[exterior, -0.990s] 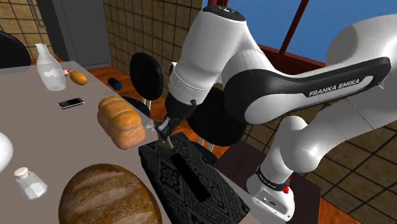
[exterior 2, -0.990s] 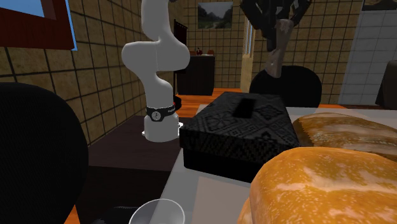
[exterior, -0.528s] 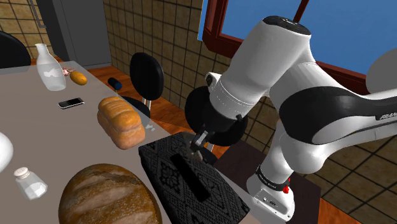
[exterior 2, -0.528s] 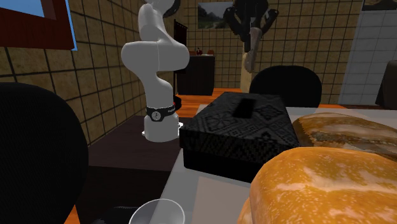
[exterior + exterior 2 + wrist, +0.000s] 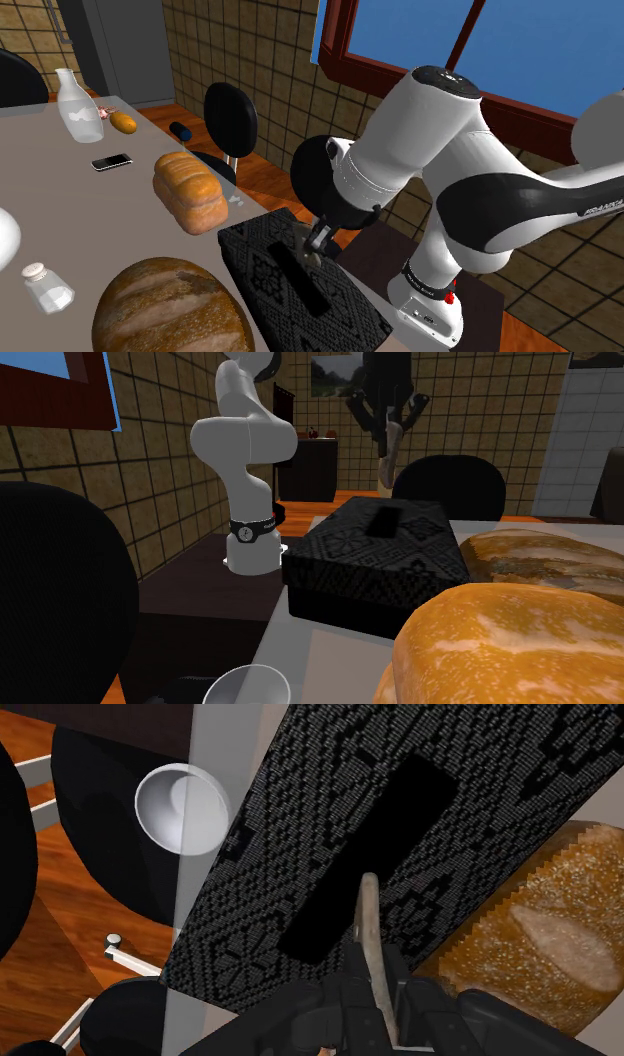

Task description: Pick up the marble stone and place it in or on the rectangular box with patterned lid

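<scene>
A black rectangular box with a patterned lid and a dark slot stands at the table's near corner, also seen in the second exterior view. My gripper hangs above the lid, shut on a thin, pale beige stone slab. In the second exterior view the stone points down from the gripper, well above the box. The wrist view has the stone clasped between the black fingers, edge-on over the lid beside its slot.
A round brown loaf lies beside the box and an orange loaf behind it. A salt shaker, phone and bottle stand further along the table. Black chairs line the table's edge. A white bowl sits by the box.
The gripper carried the stone from near the orange loaf toward the shoulder view's right, over the box lid. It stayed shut on the stone throughout.
</scene>
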Controlling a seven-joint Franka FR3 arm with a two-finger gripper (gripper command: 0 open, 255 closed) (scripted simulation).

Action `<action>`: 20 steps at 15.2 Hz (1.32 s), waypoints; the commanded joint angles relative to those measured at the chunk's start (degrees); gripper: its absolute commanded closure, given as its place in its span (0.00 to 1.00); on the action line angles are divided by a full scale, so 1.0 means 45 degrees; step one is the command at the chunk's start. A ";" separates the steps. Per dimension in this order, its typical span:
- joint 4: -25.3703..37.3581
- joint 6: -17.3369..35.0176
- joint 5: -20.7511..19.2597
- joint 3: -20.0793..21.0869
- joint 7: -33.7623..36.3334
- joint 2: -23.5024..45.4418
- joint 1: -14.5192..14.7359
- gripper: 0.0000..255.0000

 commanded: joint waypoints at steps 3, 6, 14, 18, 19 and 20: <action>-0.0610 0.0757 0.0174 0.0263 0.0093 0.0153 0.0073 1.00; -0.1006 0.1333 0.0294 0.0478 0.0171 0.0339 0.0101 1.00; -0.1147 0.1551 0.0337 0.0560 0.0201 0.0419 0.0108 1.00; -0.1147 0.1551 0.0337 0.0560 0.0200 0.0419 0.0108 0.00; -0.1147 0.1551 0.0337 0.0560 0.0200 0.0419 0.0108 0.00; -0.1147 0.1551 0.0337 0.0560 0.0200 0.0419 0.0108 0.00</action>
